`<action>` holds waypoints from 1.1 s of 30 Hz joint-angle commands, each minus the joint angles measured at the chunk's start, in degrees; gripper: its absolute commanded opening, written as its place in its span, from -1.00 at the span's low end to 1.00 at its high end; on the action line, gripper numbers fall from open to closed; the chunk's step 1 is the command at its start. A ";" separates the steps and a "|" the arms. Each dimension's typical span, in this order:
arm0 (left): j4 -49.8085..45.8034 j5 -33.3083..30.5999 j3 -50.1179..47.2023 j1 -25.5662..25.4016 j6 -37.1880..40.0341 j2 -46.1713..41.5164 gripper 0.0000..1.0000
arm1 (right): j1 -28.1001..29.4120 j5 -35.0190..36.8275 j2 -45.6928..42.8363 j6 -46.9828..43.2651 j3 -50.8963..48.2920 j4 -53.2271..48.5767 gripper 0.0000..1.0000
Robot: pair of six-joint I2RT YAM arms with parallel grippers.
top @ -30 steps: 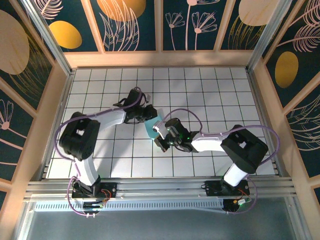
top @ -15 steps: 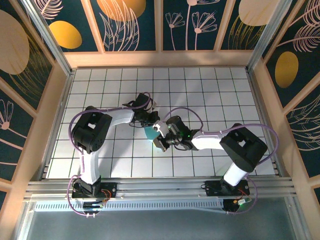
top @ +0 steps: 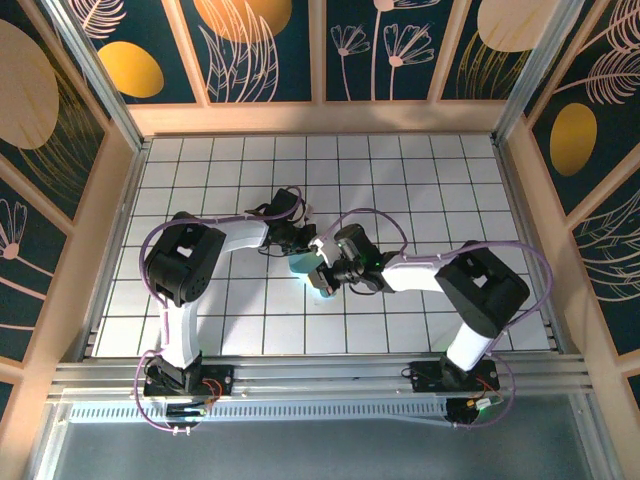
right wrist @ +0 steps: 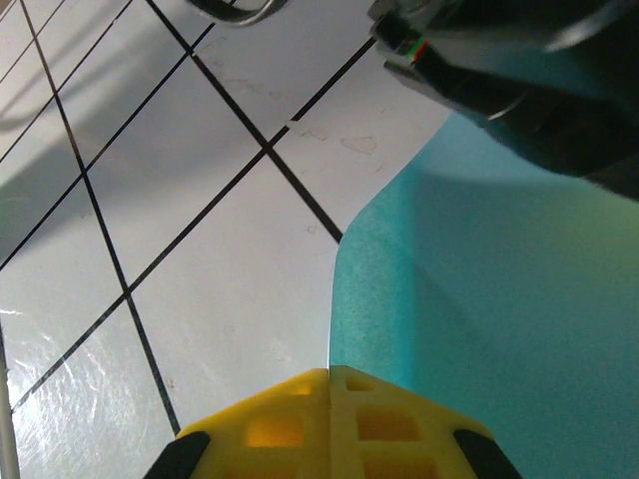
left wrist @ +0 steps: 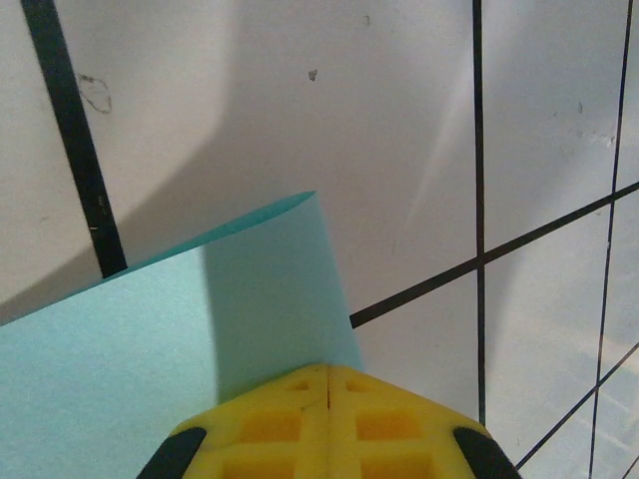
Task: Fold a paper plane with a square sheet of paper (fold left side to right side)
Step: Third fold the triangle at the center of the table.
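The square sheet of paper [top: 300,265] is light blue and sits mid-table between the two grippers, mostly hidden under them from above. In the left wrist view the paper [left wrist: 150,329] rises off the tiles with a curled edge and runs in under my left gripper [left wrist: 327,371], whose yellow jaws are pressed together on it. In the right wrist view the paper [right wrist: 479,299] bows upward, and its near edge enters the seam of my right gripper [right wrist: 328,371], shut on it. From above, the left gripper [top: 300,243] and right gripper [top: 322,272] nearly touch.
The white grid-tiled table [top: 420,190] is ringed by a wooden rim [top: 320,118] and patterned walls. The left arm's dark wrist [right wrist: 519,90] hangs close above the paper in the right wrist view. Purple cables [top: 370,215] loop over both arms.
The left arm came down and closed on the paper's far side. The right gripper stayed nearly in place.
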 commanded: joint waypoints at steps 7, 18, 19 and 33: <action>-0.16 -0.58 -1.73 -0.75 1.41 1.35 -1.00 | -2.10 3.88 1.60 1.41 2.35 -2.84 -1.00; 0.00 -0.41 -1.57 -0.84 1.34 1.46 -1.00 | -3.28 6.22 2.93 1.64 3.84 -4.01 -1.00; -0.04 -0.41 -1.57 -0.84 1.32 1.45 -1.00 | -3.37 6.37 2.95 1.68 3.86 -4.04 -1.00; 0.17 -0.41 -1.66 -0.93 1.22 1.45 -1.00 | -3.77 7.39 3.95 1.50 4.19 -4.21 -1.00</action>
